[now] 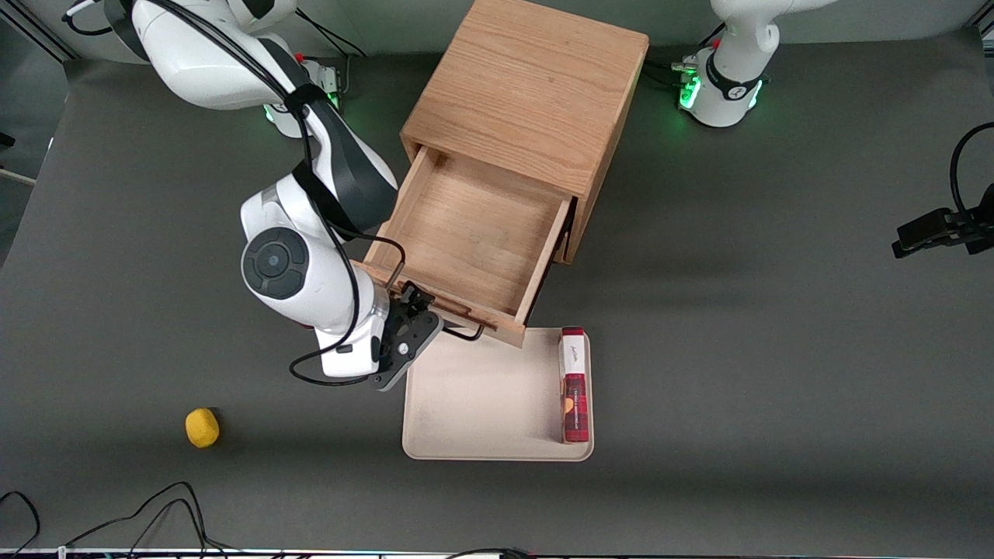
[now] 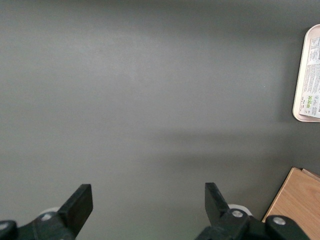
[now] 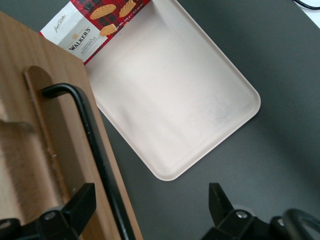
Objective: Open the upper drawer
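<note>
Foam-like yellow lump (image 1: 202,428) near the table's (image 1: 776,349) front edge. Gripper (image 3: 150,200), jaws spread, straddles the black wire handle (image 3: 90,135). Oak drawer (image 1: 466,233) pulled out, bare-grained inside, overhanging a smooth rounded beige tray (image 1: 481,404) holding 1 tartan box (image 1: 574,388).

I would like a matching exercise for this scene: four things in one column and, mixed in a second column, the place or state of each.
Things:
1. light-oak upper drawer with black wire handle
2. red tartan biscuit box
3. small yellow object
4. right arm's black tool

Places or states:
A. alone on the dark table, toward the working arm's end
B. pulled out, nothing inside
C. open, at the drawer's handle
D. on the pale rectangular tray, along one edge

Pairs: 1-B, 2-D, 3-A, 4-C
</note>
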{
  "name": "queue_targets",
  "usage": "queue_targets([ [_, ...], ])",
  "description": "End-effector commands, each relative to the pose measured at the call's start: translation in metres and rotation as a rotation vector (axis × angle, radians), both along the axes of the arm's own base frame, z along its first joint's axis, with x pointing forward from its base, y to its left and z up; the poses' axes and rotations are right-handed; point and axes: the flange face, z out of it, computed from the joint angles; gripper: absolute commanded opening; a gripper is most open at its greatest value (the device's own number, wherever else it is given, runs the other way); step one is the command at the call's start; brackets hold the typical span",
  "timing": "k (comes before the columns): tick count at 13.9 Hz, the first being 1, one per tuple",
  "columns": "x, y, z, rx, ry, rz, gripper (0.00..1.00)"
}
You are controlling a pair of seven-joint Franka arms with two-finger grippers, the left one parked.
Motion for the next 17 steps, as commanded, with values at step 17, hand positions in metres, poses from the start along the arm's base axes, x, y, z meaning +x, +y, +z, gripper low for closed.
queue_targets([
  [17,-0.164,-0.188,0.165,-0.106,0.073,-0.421,1.0],
])
